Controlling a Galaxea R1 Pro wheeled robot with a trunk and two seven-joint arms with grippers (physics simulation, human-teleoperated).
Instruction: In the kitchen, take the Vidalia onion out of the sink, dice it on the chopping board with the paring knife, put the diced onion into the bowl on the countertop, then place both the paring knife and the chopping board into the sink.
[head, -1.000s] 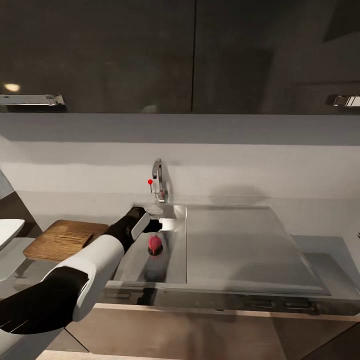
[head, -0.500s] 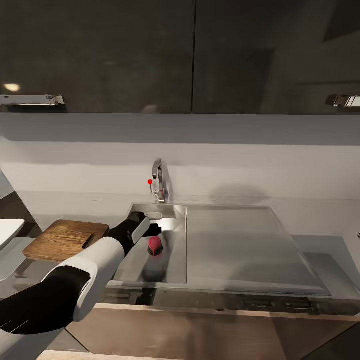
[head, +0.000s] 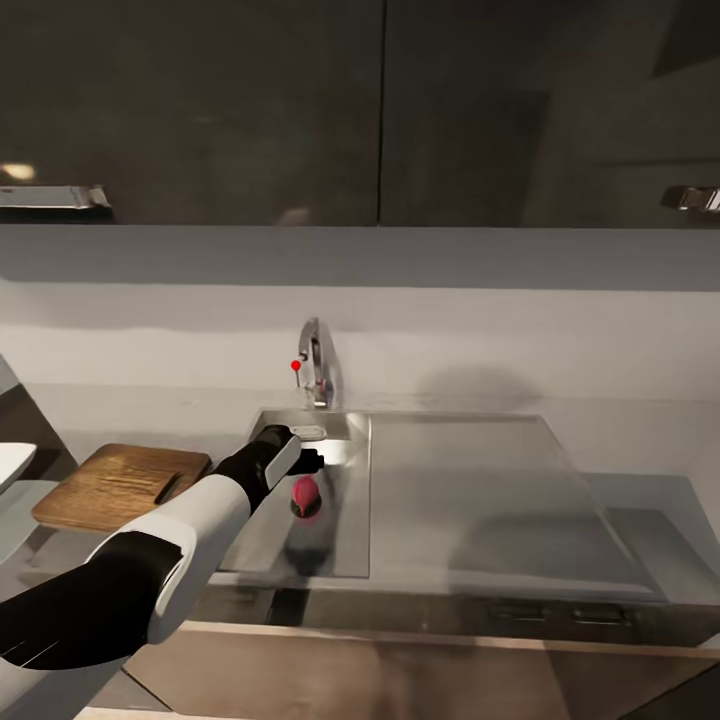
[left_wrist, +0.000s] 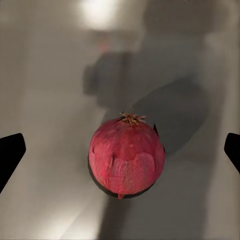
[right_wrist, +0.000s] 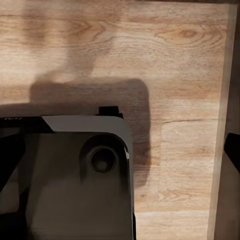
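The Vidalia onion (head: 305, 494) lies on the floor of the sink (head: 345, 428), in the basin part, a little in front of the chrome tap (head: 314, 362). It looks red and round, and in the left wrist view it (left_wrist: 126, 156) rests with its dry tuft to one side, so its axis is lying and not standing.

The left claw (head: 306, 458) hangs over the basin, just behind and above the onion. Its two dark fingertips (left_wrist: 11, 152) stand wide apart at the two borders of the left wrist view, with the onion centred between them and clear space on both sides. It holds nothing; the fingers do not touch the onion.

This is the relation that matters: the onion is straight ahead along the fingers, so I judge the next move is mostly a plain descent and then closing. The onion is nearly a ball, so its lying axis should not change the grip much, but it could roll on the smooth steel if one finger arrives first.

The left arm is clearly the nearer one. The right claw (right_wrist: 120, 150) looks at a wooden floor, with dark finger edges at the borders and a large dark grey object at the lower left, holding nothing as far as I can see.

The chopping board (head: 118, 484) waits on the counter (head: 640, 500), just left of the sink.
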